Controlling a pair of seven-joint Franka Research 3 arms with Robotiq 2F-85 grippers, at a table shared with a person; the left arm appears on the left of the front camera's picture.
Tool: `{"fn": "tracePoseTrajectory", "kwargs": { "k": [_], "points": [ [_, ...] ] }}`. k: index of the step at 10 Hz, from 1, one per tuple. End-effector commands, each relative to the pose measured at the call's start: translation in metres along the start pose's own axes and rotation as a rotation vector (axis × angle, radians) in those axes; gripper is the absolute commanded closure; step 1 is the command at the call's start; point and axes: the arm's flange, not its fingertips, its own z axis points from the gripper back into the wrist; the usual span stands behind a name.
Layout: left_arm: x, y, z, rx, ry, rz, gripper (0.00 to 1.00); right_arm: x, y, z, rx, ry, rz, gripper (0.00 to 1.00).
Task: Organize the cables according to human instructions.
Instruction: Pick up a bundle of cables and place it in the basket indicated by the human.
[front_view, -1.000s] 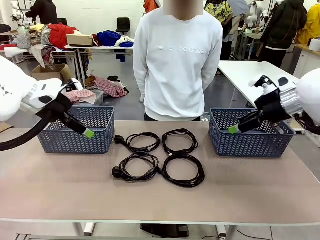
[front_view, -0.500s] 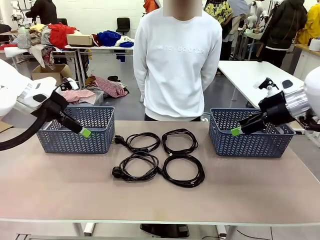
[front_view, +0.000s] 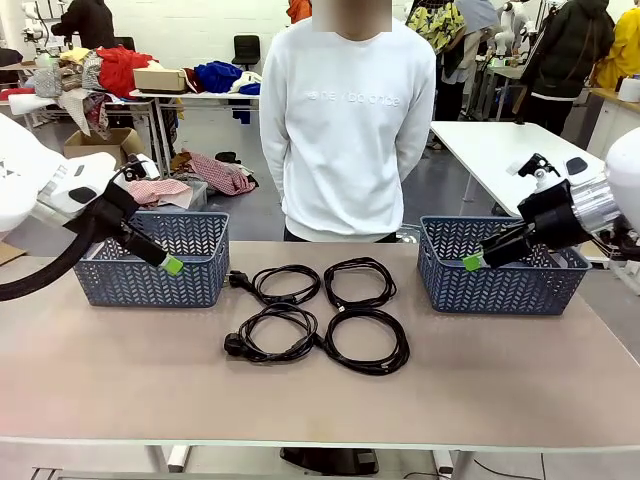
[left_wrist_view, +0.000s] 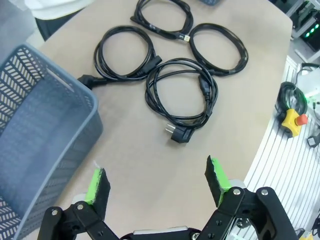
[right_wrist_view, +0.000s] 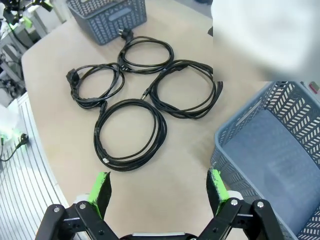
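Four coiled black cables lie in a two-by-two cluster mid-table: back left (front_view: 285, 283), back right (front_view: 360, 281), front left with a chunky plug (front_view: 275, 335), front right (front_view: 366, 342). My left gripper (front_view: 173, 265) hovers open in front of the left basket, left of the cluster and apart from it. My right gripper (front_view: 472, 262) hovers open at the right basket's near left corner. The left wrist view looks down past the open left gripper (left_wrist_view: 157, 182) at the plugged cable (left_wrist_view: 182, 95). Beyond the open right gripper (right_wrist_view: 158, 190) lies the nearest coil (right_wrist_view: 130, 132). Neither gripper holds anything.
A blue-grey slotted basket (front_view: 150, 280) stands at the table's left and a matching one (front_view: 500, 285) at the right; their insides look bare in the wrist views (left_wrist_view: 45, 130) (right_wrist_view: 270, 150). A person in a white sweatshirt (front_view: 345, 120) stands at the far edge. The table's near half is bare.
Both arms have drawn back slightly outward, the left gripper to the left and the right gripper to the right. The person has shifted a little left. The cables have not moved.
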Motion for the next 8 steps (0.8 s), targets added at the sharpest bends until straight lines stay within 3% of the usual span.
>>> {"fn": "tracePoseTrajectory", "kwargs": {
  "k": [1,8],
  "points": [
    [-0.0055,0.0011,-0.0032,-0.023,-0.019,-0.012,0.0,-0.0003,-0.0058,-0.0031,0.012,-0.018,0.027,0.0],
    [-0.0055,0.0011,-0.0032,-0.023,-0.019,-0.012,0.0,-0.0003,-0.0058,-0.0031,0.012,-0.018,0.027,0.0]
  ]
}}
